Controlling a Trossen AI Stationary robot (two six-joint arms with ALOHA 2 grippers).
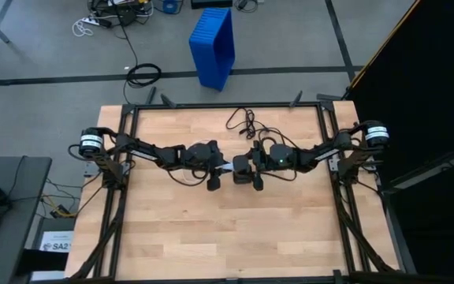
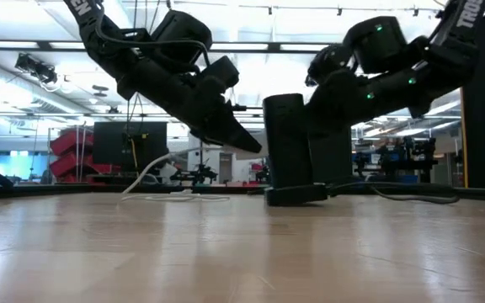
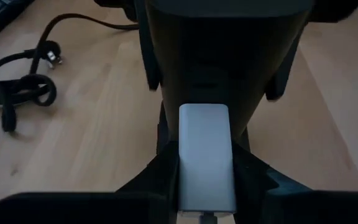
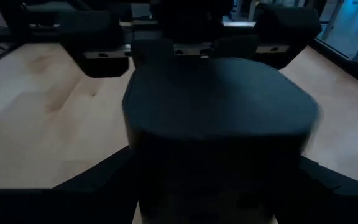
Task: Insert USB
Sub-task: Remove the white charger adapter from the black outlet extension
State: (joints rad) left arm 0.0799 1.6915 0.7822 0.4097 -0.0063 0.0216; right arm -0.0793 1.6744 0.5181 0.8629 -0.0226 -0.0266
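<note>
The USB's white plug point(image 3: 206, 149) sits between the fingers of my left gripper point(image 3: 207, 177), which is shut on it at the table's middle. Its thin white cable point(image 2: 154, 172) trails back to the tabletop. Straight ahead of the plug stands a black box point(image 2: 289, 143), upright with its base point(image 2: 297, 195) on the wood. My right gripper point(image 4: 219, 177) is part open around the box from the opposite side. The plug's front end is at the box's side; whether they touch, I cannot tell. My left gripper pinches the white plug's two long sides point(image 3: 182, 168) between its fingers, which lie along the plug and slant down toward the box. The plug juts out ahead of the fingertips, clear of the table. My right gripper has the box's two side walls point(image 4: 135, 155) between its fingers point(image 4: 98, 183), coming nearly level from the table's right. The box stands upright on the table.
The box's black cord point(image 1: 247, 122) lies in loose loops behind the grippers toward the far edge, also in the left wrist view point(image 3: 17, 87). A black frame point(image 1: 227, 105) rims the table. Bare wood lies toward the near edge point(image 1: 227, 237).
</note>
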